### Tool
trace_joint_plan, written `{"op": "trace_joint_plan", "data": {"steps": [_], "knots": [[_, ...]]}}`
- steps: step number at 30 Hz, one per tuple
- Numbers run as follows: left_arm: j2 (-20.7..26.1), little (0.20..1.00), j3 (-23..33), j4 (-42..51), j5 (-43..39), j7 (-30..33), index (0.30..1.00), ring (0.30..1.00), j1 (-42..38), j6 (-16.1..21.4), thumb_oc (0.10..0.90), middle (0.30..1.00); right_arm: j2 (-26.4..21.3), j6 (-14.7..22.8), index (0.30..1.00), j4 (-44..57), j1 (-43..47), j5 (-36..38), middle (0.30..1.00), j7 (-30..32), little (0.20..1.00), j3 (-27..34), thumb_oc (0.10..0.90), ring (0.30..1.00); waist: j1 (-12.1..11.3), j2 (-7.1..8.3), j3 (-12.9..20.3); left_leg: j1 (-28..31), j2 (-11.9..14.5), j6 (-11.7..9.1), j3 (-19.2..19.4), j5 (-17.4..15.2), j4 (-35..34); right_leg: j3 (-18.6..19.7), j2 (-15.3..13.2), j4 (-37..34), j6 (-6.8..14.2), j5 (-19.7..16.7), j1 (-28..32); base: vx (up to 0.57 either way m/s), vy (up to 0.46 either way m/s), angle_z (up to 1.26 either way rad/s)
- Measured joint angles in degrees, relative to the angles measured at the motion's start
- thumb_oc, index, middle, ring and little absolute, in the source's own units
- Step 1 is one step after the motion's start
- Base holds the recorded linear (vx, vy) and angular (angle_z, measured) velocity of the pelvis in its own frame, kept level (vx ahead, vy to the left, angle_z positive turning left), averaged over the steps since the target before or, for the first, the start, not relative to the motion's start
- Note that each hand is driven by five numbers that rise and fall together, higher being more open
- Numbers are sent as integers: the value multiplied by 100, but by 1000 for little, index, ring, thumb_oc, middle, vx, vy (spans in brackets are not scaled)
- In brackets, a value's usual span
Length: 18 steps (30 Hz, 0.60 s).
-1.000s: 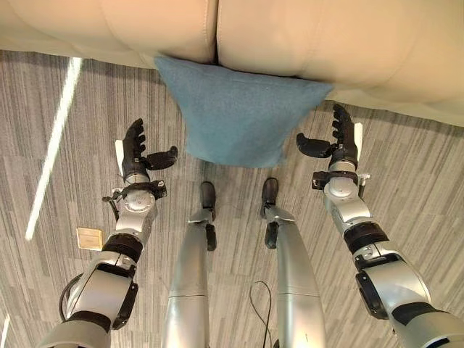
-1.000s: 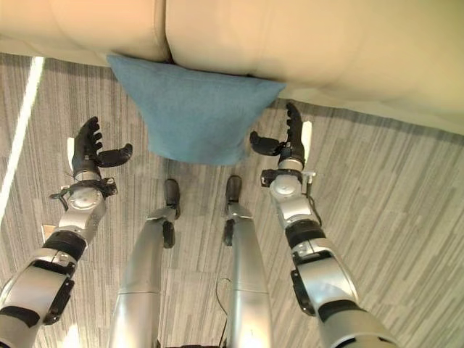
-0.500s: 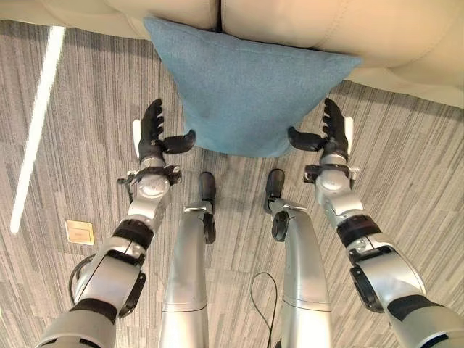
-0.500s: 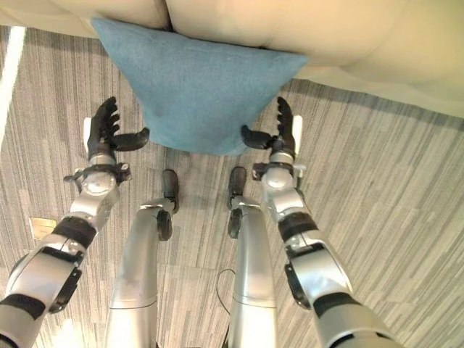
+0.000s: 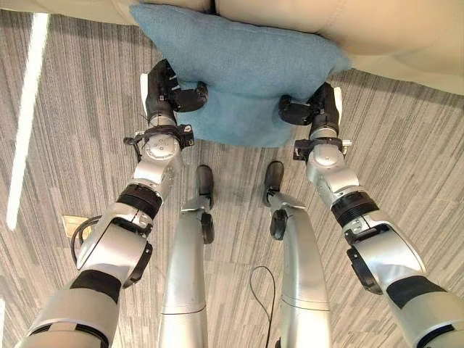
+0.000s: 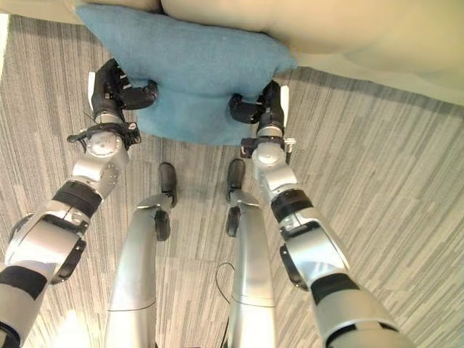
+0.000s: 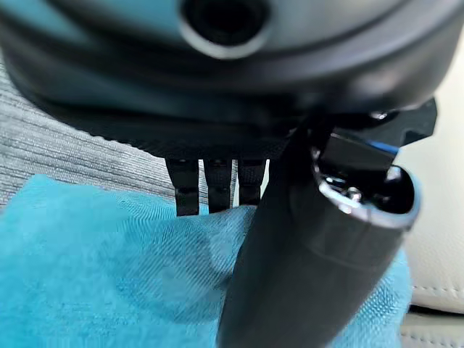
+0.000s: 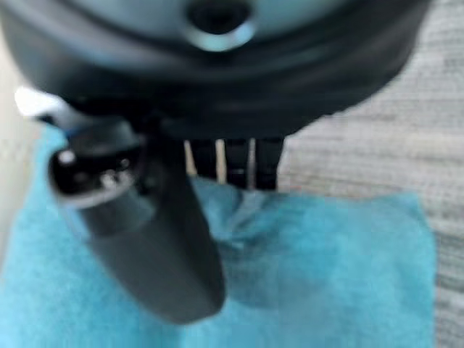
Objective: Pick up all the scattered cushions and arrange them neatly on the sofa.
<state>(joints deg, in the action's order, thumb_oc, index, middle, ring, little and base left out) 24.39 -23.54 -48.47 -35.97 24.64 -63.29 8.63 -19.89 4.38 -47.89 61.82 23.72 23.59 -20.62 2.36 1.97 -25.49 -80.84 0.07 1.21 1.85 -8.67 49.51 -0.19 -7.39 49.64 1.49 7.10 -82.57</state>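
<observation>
Just one blue cushion [image 5: 239, 65], two hands.

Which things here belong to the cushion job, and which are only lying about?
For the job:
blue cushion, gripped at both sides
sofa behind it
left hand
right hand

Lying about:
small pale square plate on the floor

Left hand [image 5: 168, 93] and right hand [image 5: 317, 110] — thumbs and fingers pinching, arms outstretched

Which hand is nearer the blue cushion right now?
Neither: both are on it. The left hand pinches the blue cushion at its left edge, the right hand at its right edge, thumbs over the fabric.
</observation>
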Motion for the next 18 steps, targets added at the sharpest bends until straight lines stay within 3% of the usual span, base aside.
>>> {"op": "trace_joint_plan", "data": {"steps": [2,5,6,7,9,10,12,16,18], "knots": [[96,300,160,219,2,1,300,300,67,-3,400,300,-10,0,300,261,-88,-3,300,-95,300,32,400,300,24,49,-341,438,0,-20,13,93,-242,-7,-4,-195,-28,-68,412,-42,-27,3],[163,300,312,851,25,-4,300,300,724,-9,400,300,50,23,300,836,-797,-1,300,-168,300,149,400,300,14,70,-290,1144,-4,-60,7,339,-923,-68,5,-779,-43,-258,1069,-55,-44,2],[106,300,420,1232,47,-14,300,300,1131,54,400,300,101,119,300,1054,-1156,3,300,-206,300,246,400,300,14,78,-52,1151,-4,-76,7,396,-1095,-82,13,-906,-39,-291,1056,-109,-97,5],[12,300,849,1935,75,-33,300,300,1651,106,400,300,226,177,300,1520,-1579,7,300,-309,300,600,400,300,3,96,-181,1571,0,-103,4,571,-1486,-116,31,-1209,-73,-408,1445,-102,-95,2],[-163,300,1010,1993,131,-32,300,300,2033,115,400,300,438,177,300,1578,-1861,9,300,-347,300,619,400,300,12,166,-369,2224,0,-139,-2,680,-1901,-140,57,-1584,-85,-495,2067,-53,-65,-2],[-365,300,1001,1977,194,-34,300,300,2535,117,400,300,557,204,300,1684,-2416,5,300,-347,300,579,400,300,14,152,135,2325,-6,-162,-24,714,-2130,-151,70,-1759,-36,-498,2139,-103,-44,-1],[-511,300,928,2216,398,-167,300,300,3148,215,400,300,607,456,300,2099,-3158,-14,300,-358,300,623,400,300,18,157,616,2510,-15,-199,-69,776,-2383,-214,69,-1886,2,-466,2297,-71,-60,7],[-509,300,878,2554,550,-283,300,300,3331,227,400,300,583,507,300,2407,-3435,-70,300,-367,300,822,400,300,1,154,607,2918,-25,-266,-192,865,-2661,-393,57,-2041,-77,-459,2712,50,-54,14],[-577,300,900,2741,692,-300,300,300,3696,260,400,300,575,508,300,2563,-3707,-134,300,-424,300,791,400,300,-17,158,483,3639,-11,-285,-221,900,-2971,-430,80,-2226,-91,-443,3377,96,-59,1]]}}
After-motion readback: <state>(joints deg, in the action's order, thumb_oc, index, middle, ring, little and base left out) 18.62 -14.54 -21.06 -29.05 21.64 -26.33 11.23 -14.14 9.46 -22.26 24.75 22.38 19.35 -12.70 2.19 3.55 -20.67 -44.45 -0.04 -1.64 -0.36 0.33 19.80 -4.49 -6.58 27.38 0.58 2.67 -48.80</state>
